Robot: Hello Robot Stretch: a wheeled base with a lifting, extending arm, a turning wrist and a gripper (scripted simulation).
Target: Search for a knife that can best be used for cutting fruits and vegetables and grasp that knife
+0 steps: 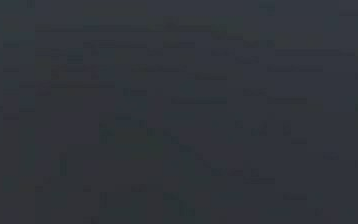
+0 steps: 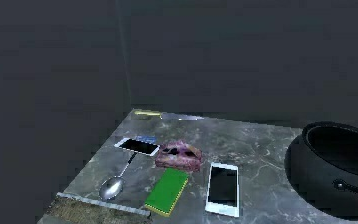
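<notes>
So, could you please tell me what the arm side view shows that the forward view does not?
Arm side view: a stone counter with a spoon, a phone, a second phone, a green flat thing, a pinkish lump and a black pot at the view's right. Forward view: a plain dark surface, adding no object of its own. Shared: the dark bare look, as on the wall behind the counter.
</notes>
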